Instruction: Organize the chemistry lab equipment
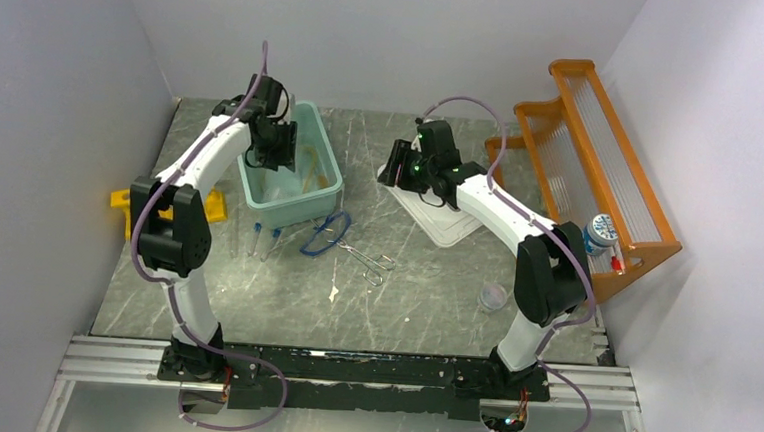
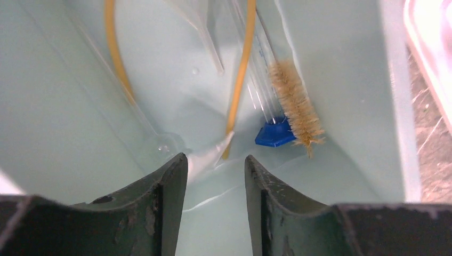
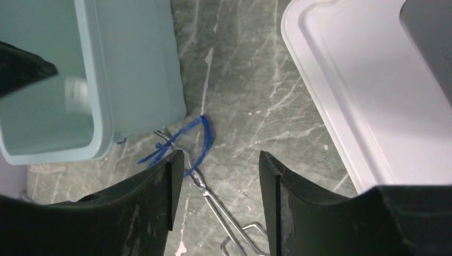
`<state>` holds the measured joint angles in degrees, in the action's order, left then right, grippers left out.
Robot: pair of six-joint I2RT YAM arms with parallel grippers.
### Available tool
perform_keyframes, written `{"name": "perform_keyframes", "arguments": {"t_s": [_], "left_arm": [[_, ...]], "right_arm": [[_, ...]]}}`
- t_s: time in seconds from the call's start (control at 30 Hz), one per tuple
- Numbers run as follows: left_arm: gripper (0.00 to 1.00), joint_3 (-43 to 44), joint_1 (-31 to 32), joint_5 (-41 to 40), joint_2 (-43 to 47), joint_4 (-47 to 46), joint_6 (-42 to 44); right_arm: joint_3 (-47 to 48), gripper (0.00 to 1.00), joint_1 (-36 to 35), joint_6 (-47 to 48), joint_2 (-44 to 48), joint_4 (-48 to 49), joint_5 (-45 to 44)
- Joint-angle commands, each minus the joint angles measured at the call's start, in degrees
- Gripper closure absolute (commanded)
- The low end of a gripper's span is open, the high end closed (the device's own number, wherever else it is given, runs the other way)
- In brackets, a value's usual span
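No legible text, brand, number or sign anywhere on this lab bench. Faint blue printing along a clear measuring cylinder lying inside the teal bin, seen from the left wrist camera, but too blurred to read. A blue-and-white patterned top on a small bottle at the near end of the orange shelf, seen from overhead, but far too small to make out.
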<state>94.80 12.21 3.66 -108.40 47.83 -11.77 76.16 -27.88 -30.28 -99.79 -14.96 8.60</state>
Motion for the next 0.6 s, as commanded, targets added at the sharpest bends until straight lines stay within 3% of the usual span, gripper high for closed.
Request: {"name": "perform_keyframes", "arguments": {"t_s": [0.0, 0.17, 0.33, 0.57], "left_arm": [[0.50, 3.48, -0.34, -5.20, 4.13, -0.48, -0.30], [0.43, 3.12, -0.34, -4.19, 11.56, -3.38, -0.60], [0.38, -2.50, -0.32, -2.07, 21.08, -10.62, -1.35], [0.33, -11.00, -0.34, -0.14, 30.72, -16.14, -3.54]], "right_arm": [[-1.55, 0.40, -2.05, 4.46, 2.09, -2.29, -1.89], [-5.14, 0.35, -7.64, 11.61, 3.67, -4.04, -6.68], [-9.28, 0.36, -15.51, 18.26, 3.05, -3.84, -10.90], [-11.80, 0.42, -20.92, 17.44, -0.24, 0.13, -11.58]]}}
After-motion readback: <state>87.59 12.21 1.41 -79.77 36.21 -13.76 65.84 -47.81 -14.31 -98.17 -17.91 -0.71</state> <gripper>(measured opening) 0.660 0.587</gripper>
